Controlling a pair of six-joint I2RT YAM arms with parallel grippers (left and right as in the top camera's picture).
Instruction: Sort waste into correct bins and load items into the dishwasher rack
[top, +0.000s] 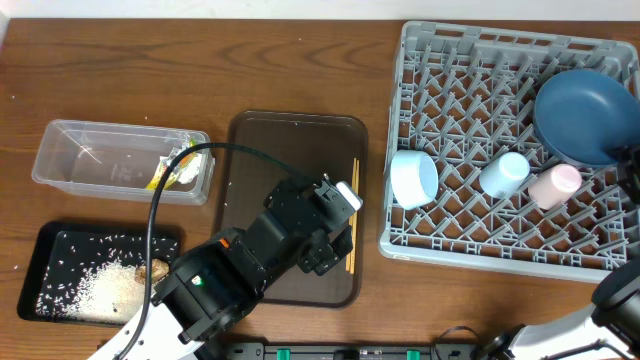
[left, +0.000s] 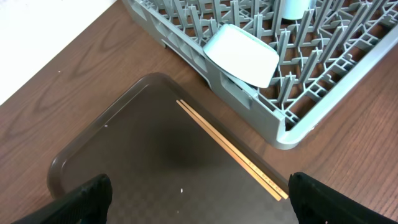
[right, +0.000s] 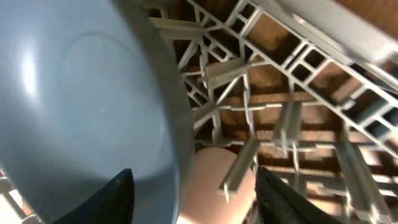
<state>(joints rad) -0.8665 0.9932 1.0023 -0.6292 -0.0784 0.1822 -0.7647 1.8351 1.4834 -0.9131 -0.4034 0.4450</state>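
My left gripper (top: 343, 200) (left: 199, 205) hangs open over the dark brown serving tray (left: 124, 149), with nothing between its fingers. The wooden chopsticks (top: 352, 215) (left: 230, 149) lie along the tray's right side, their near end close to my right-hand finger (left: 323, 199). The grey dishwasher rack (top: 470, 240) holds the blue plate (top: 580, 115), the light blue bowl (top: 413, 178) (left: 242, 56), the blue cup (top: 503, 172) and the pink cup (top: 553, 184). My right gripper (right: 199, 199) is open inside the rack. The plate's rim (right: 177, 143) and the pink cup (right: 214, 180) show between its fingers.
The clear tub (top: 70, 160) at the left holds a yellow-green wrapper (top: 172, 172). In front of it, the black tray (top: 50, 250) carries white rice (top: 95, 285) and a small brown lump (top: 152, 270). My left arm's cable arcs over the tub's right end.
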